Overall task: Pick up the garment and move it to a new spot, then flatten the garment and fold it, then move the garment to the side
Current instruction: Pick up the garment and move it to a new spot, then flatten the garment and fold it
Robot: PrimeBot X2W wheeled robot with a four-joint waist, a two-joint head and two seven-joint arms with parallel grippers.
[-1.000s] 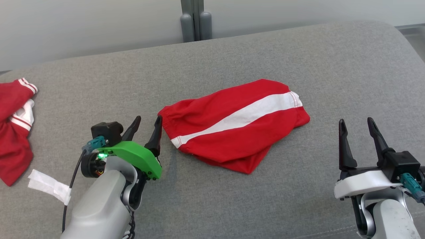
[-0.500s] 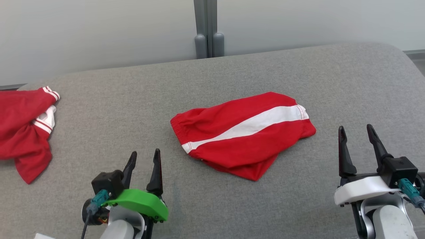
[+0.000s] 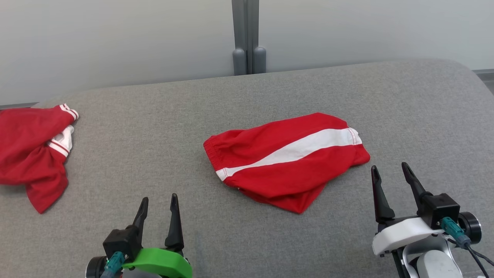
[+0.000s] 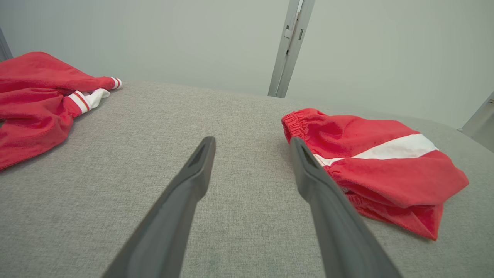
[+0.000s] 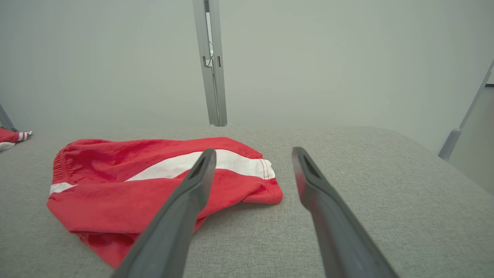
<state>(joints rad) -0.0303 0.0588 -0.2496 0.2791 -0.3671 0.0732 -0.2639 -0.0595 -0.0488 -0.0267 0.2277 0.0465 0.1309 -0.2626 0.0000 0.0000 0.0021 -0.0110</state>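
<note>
The garment (image 3: 285,175) is a pair of red cloth shorts with a broad white stripe (image 3: 305,148). In the head view it lies folded a little right of the middle of the grey upholstered surface (image 3: 154,135). The left gripper (image 3: 159,197) sits low at the near left and the right gripper (image 3: 389,166) at the near right. Both have their fingers spread apart and hold nothing. The right one is just beside the shorts' right end; the left is well apart from them. A second red garment (image 3: 31,154), crumpled and trimmed in white, lies at the far left edge.

In the left wrist view, the left gripper (image 4: 251,143) hangs over bare grey fabric, its fingers wide. The garment (image 4: 386,173) lies to the right, its gathered elastic waistband (image 4: 295,123) facing this side. That puckered band looks the thickest, surest place to pinch.

In the right wrist view, the right gripper (image 5: 253,152) has its fingers parted, and the stitched hem (image 5: 266,170) lies just past the left finger.

I'd judge the cloth light, limp and not slippery. Lifted by one end, the layers would likely sag and fall open, so a hold on both the waistband and the hem seems wiser. There is open room all around — widest to the right and far side, where the cushion rounds off towards the pale wall (image 5: 347,58).
</note>
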